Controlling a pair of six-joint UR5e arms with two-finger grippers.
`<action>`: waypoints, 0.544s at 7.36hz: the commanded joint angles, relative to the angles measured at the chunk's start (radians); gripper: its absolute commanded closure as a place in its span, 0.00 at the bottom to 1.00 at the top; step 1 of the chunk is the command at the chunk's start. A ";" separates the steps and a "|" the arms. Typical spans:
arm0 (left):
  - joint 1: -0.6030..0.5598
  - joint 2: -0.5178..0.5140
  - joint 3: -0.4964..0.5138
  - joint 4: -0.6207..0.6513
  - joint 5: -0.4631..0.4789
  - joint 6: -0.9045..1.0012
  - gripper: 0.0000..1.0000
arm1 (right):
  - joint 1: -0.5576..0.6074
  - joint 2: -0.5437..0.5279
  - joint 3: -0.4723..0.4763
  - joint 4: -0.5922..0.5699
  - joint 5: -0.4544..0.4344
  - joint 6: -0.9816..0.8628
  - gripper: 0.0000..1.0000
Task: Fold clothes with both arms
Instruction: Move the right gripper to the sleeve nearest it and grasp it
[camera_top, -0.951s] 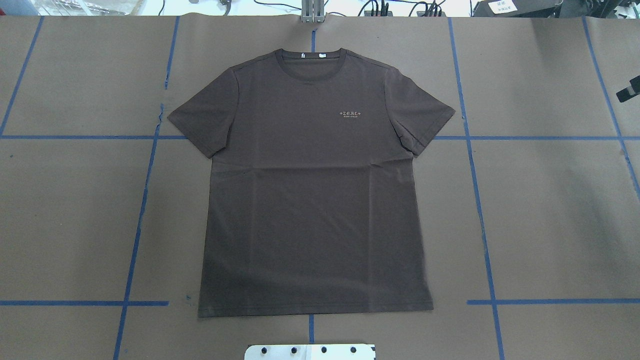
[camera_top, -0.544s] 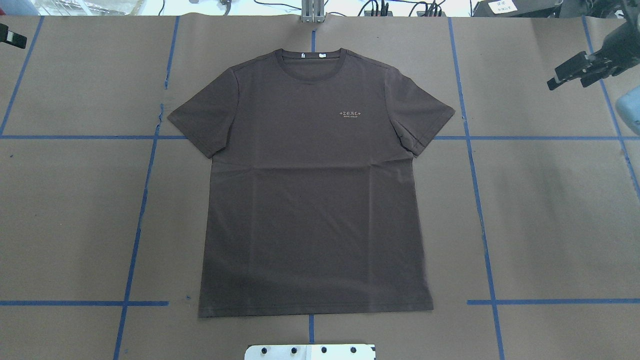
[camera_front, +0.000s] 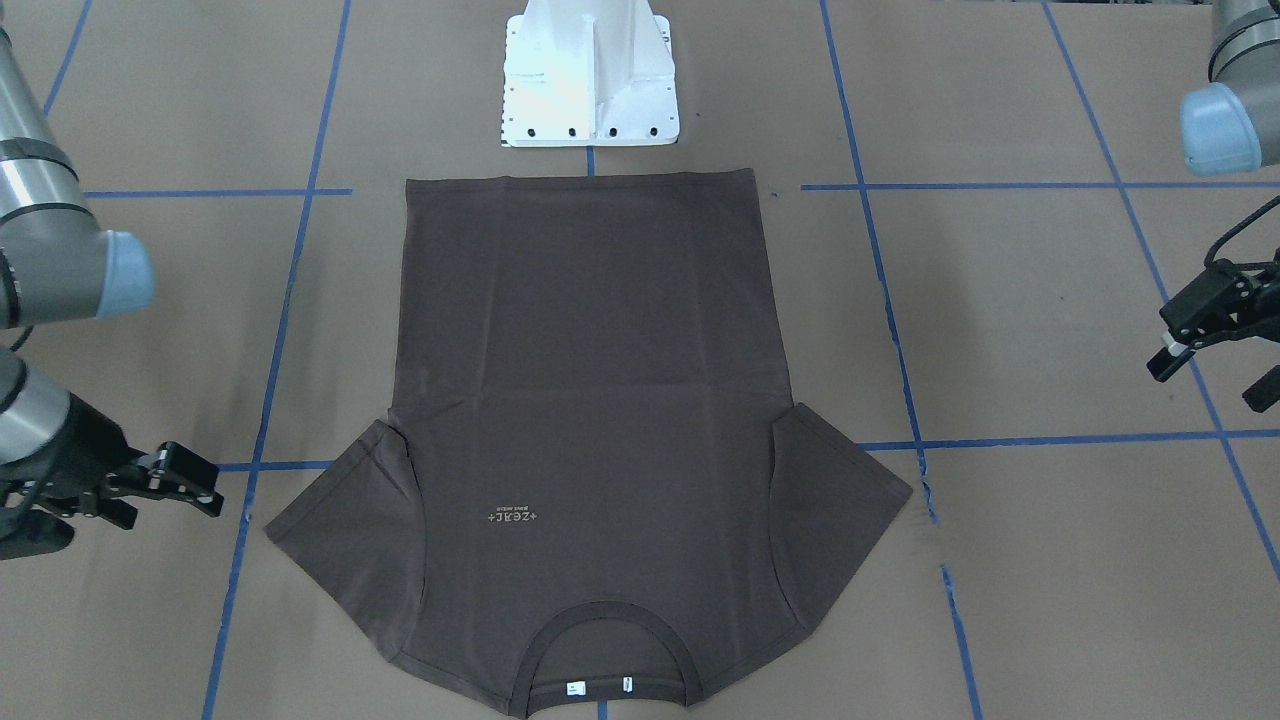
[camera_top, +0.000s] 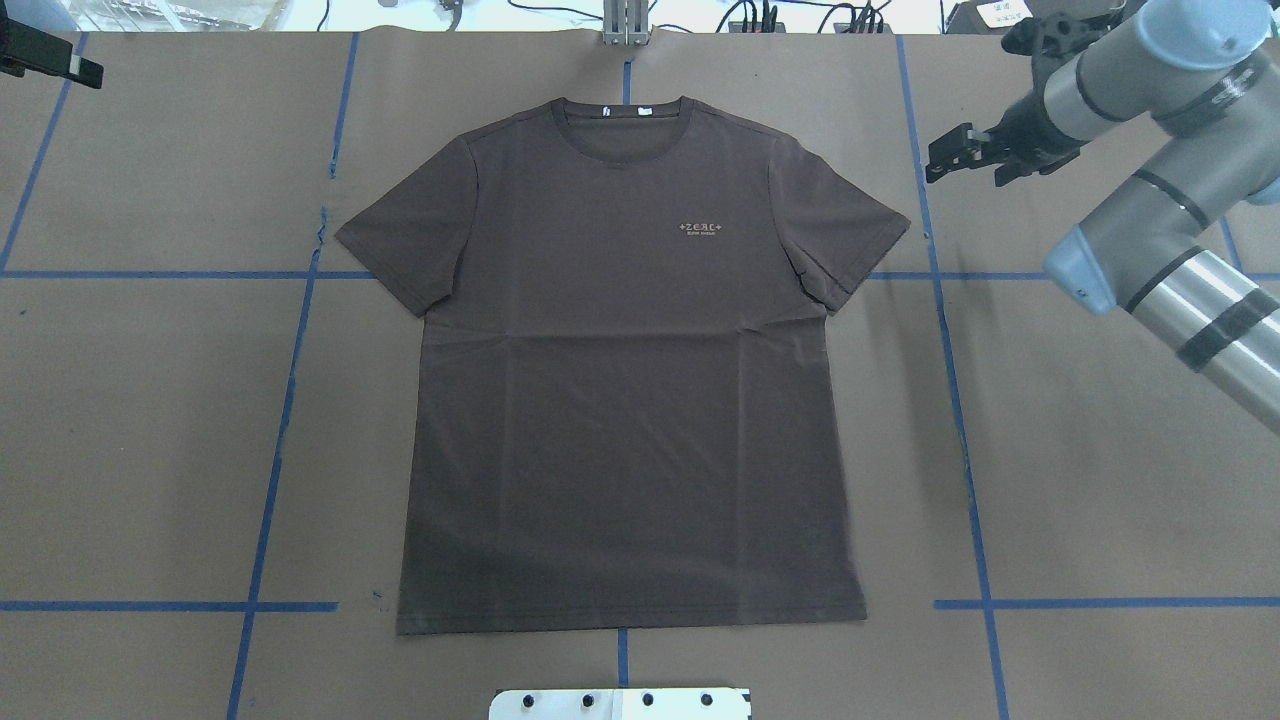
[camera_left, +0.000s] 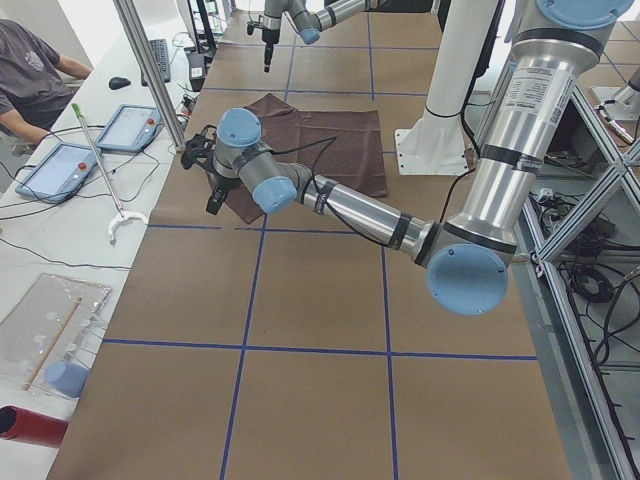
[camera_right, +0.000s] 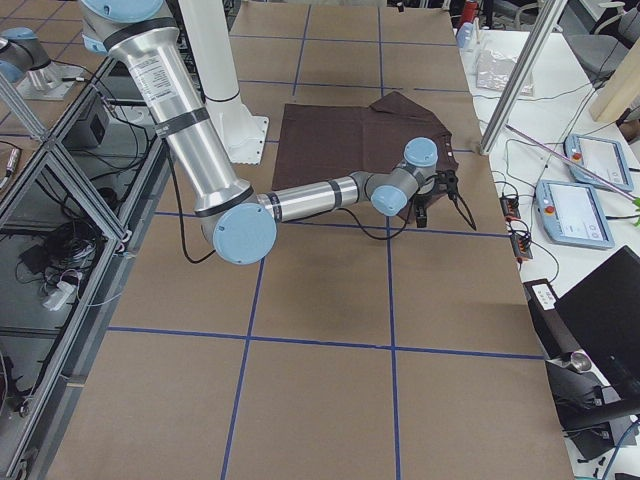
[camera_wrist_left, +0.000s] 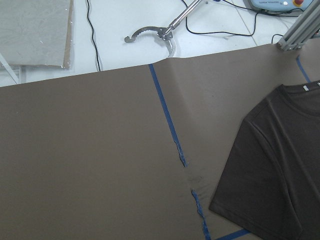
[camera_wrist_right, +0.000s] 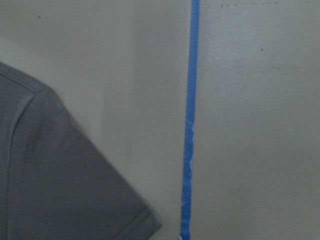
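The dark brown T-shirt (camera_top: 630, 380) lies flat and face up on the brown table cover, collar at the far edge and hem toward the robot base; it also shows in the front view (camera_front: 590, 400). My right gripper (camera_top: 968, 170) is open and empty above the table, just right of the shirt's right sleeve (camera_wrist_right: 55, 185). It also shows in the front view (camera_front: 165, 500). My left gripper (camera_front: 1213, 375) is open and empty, far out to the left of the shirt. Only its tip (camera_top: 60, 62) shows overhead. The left wrist view shows the left sleeve (camera_wrist_left: 270, 180).
Blue tape lines (camera_top: 290, 400) grid the brown cover. The white pedestal base (camera_front: 590, 80) stands at the near hem. Beyond the far table edge lie a grabber tool (camera_wrist_left: 150, 35), cables and tablets (camera_left: 55, 165); a person (camera_left: 30, 70) sits there.
The right arm has swung in from the right edge to beside the shirt's right sleeve. The left gripper has come into view at the top left corner and moved slightly inward.
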 joint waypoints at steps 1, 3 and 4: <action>0.006 -0.008 0.010 -0.001 0.005 -0.013 0.00 | -0.081 0.041 -0.051 0.009 -0.117 0.034 0.00; 0.007 -0.010 0.010 -0.001 0.007 -0.019 0.00 | -0.093 0.043 -0.083 0.009 -0.117 0.032 0.00; 0.009 -0.014 0.011 0.000 0.007 -0.021 0.00 | -0.101 0.049 -0.094 0.008 -0.121 0.032 0.00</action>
